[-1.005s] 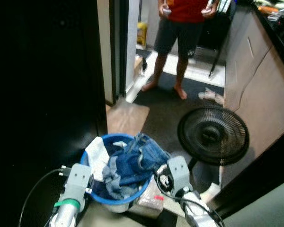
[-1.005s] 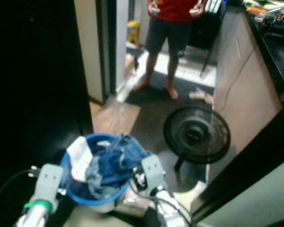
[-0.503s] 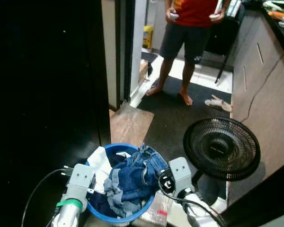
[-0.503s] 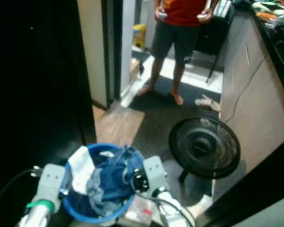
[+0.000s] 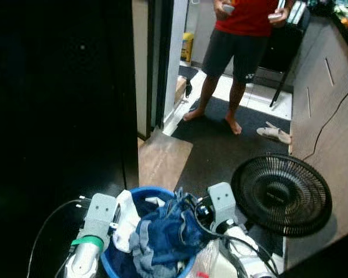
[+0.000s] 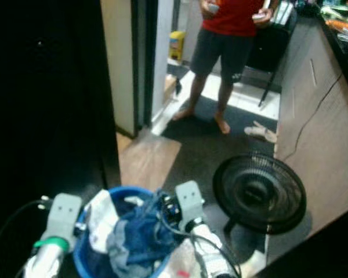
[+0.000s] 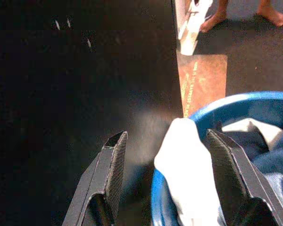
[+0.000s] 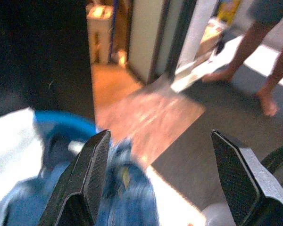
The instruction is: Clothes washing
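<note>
A blue laundry basket (image 5: 113, 267) sits at the near edge of the scene between the robot's 2 arms, heaped with denim clothes (image 5: 165, 231) and a white cloth (image 5: 126, 219) draped over its left rim. The left gripper (image 7: 167, 181) is at the basket's left side with its 2 black fingers (image 7: 111, 172) spread wide; in the left wrist view the white cloth and the blue rim lie between them, and no finger can be seen pressing on either. The right gripper (image 8: 160, 181) is at the basket's right side, fingers likewise wide apart and holding nothing, with the denim blurred just below them.

Left of the basket stands a tall black surface (image 5: 58, 104). A brown mat (image 5: 164, 162) lies on the floor just beyond the basket, by a doorway. Right of the basket a round black floor fan (image 5: 281, 194) stands on the dark floor, against a brown cabinet front (image 5: 330, 121). Farther off, a barefoot person (image 5: 238, 40) in a red shirt and dark shorts stands holding a small object in each hand; a small white logo on the shorts is too small to read. A pair of sandals (image 5: 274, 133) lies near the person's feet, and a yellow container (image 5: 187, 46) stands beyond the doorway, its label illegible.
</note>
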`<state>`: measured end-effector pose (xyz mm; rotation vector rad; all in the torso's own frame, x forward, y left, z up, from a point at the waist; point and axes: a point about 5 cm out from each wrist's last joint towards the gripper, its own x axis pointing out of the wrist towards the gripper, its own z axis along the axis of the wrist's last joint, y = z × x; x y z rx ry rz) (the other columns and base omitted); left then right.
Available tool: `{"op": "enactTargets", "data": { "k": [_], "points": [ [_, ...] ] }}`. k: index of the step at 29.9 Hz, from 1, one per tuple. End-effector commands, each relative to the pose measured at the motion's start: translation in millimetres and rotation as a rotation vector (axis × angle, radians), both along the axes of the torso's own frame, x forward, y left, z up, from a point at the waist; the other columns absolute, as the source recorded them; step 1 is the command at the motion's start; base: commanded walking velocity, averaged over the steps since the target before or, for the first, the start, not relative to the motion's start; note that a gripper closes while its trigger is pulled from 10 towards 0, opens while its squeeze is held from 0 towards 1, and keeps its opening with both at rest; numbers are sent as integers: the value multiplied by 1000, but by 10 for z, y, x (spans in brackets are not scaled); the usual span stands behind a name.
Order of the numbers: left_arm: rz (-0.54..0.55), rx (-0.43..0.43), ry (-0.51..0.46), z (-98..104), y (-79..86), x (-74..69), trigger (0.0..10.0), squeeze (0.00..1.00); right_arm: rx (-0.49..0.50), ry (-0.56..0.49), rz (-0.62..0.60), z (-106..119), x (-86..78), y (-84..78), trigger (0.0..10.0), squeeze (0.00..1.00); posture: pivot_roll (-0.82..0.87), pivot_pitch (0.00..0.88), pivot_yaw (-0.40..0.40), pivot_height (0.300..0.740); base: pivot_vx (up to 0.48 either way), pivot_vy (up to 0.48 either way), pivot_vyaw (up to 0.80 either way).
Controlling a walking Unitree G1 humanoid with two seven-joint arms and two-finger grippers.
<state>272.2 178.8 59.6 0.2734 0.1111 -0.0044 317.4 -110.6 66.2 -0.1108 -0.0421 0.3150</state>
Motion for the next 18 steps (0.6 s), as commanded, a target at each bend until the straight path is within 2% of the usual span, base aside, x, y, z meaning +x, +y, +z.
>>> {"op": "enactTargets", "data": {
  "k": [1, 2, 3, 5, 11, 13, 14, 16, 18],
  "points": [
    [-13, 12, -13, 55, 1, 16, 10000, 0, 32, -53, 23, 135, 48, 77, 10000, 0, 125, 55, -20, 740, 285, 0, 0],
    [-13, 12, -13, 55, 1, 16, 10000, 0, 32, -53, 23, 135, 48, 77, 10000, 0, 125, 55, -20, 740, 285, 0, 0],
    [-37, 32, -11, 58, -31, 29, 10000, 0, 52, -101, 40, 271, 99, 142, 10000, 0, 127, 54, -20, 740, 0, 0, 0],
    [-58, 43, 12, 10, -50, 9, 10000, 0, 50, -103, 45, 277, 102, 151, 10000, 0, 128, 55, -21, 740, 0, 0, 0],
    [-118, 65, 96, -171, -65, -102, 10000, 0, 36, -87, 49, 218, 68, 129, 10000, 0, 126, 58, -21, 740, 0, 0, 0],
    [-140, 95, 168, -313, -45, -175, 10000, 0, 23, -65, 47, 164, 45, 109, 10000, 0, 126, 59, -21, 740, 0, 0, 0],
    [-140, 95, 168, -313, -45, -175, 10000, 0, 23, -65, 47, 164, 45, 109, 10000, 0, 126, 59, -21, 740, 0, 0, 0],
    [-155, 121, 228, -422, -21, -245, 10000, 0, 10, -43, 41, 111, 24, 86, 10000, 0, 123, 69, -21, 740, 0, 0, 0],
    [-157, 125, 242, -446, -7, -274, 10000, 0, 5, -36, 39, 91, 13, 75, 10000, 0, 122, 72, -21, 740, 0, 0, 0]
  ]
}}
